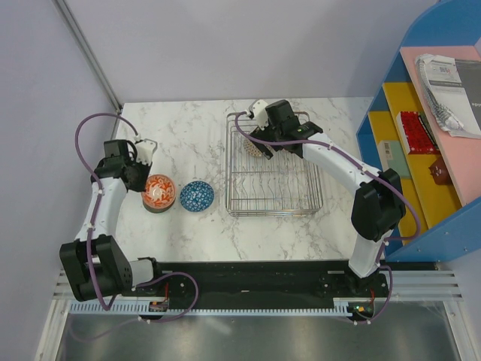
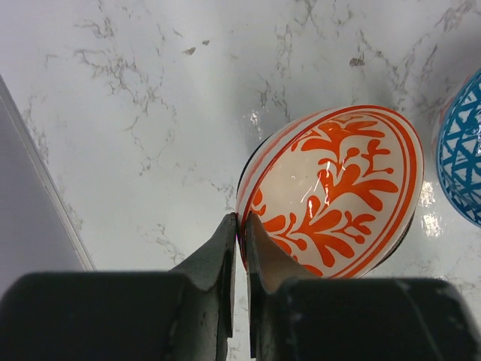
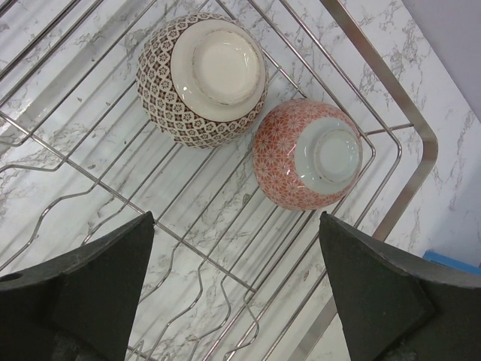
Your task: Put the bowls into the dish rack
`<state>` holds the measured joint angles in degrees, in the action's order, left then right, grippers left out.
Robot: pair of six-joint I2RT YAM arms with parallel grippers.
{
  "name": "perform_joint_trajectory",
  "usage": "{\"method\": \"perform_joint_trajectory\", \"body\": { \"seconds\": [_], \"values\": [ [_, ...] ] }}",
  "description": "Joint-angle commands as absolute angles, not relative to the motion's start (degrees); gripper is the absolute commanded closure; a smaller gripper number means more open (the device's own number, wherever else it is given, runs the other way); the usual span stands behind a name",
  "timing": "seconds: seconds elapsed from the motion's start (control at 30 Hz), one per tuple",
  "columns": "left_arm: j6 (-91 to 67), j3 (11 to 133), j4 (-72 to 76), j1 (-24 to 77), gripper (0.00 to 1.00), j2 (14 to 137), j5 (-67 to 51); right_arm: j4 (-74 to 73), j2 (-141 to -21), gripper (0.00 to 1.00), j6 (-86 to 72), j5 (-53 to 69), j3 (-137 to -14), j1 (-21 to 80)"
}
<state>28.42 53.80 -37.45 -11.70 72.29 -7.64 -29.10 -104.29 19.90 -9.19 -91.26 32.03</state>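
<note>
An orange-red patterned bowl point(image 2: 338, 188) is tilted over a dark bowl on the marble table; it also shows in the top view point(image 1: 159, 191). My left gripper point(image 2: 240, 219) is shut on its rim, one finger inside and one outside. A blue patterned bowl point(image 1: 197, 195) stands just right of it and shows at the right edge of the left wrist view point(image 2: 462, 150). The wire dish rack point(image 1: 312, 197) holds a brown-and-cream bowl point(image 3: 203, 79) and an orange-red bowl point(image 3: 308, 154), both base up, in a corner. My right gripper point(image 3: 237, 218) hangs open and empty above them, over the rack's far left point(image 1: 264, 144).
A blue shelf unit point(image 1: 376, 120) with papers and small items stands just right of the rack. A wall and a slanted pole point(image 1: 90, 53) bound the table on the left. The rack's upright tines point(image 3: 188, 301) rise below the right gripper.
</note>
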Motion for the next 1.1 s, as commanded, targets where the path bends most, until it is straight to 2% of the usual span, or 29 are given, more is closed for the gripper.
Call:
{"method": "perform_joint_trajectory", "body": {
  "seconds": [0.0, 0.27, 0.63, 1.07],
  "values": [
    [25.8, 58.2, -36.8, -10.6, 0.98, 71.9, -9.3, -27.5, -102.3, 0.02, 19.7, -10.3, -91.7, 31.9],
    [25.3, 58.4, -37.7, -10.4, 0.98, 69.4, -11.2, -27.1, -105.3, 0.02, 18.4, -12.2, -93.2, 31.6],
    [21.4, 64.2, -38.8, -10.4, 0.98, 63.7, -16.1, -27.4, -115.2, 0.02, 18.8, -15.0, -98.6, 30.2],
    [20.0, 61.3, -36.4, -10.3, 0.98, 60.9, -19.8, -25.3, -128.4, 0.02, 18.9, -25.0, -112.3, 30.3]
  ]
}}
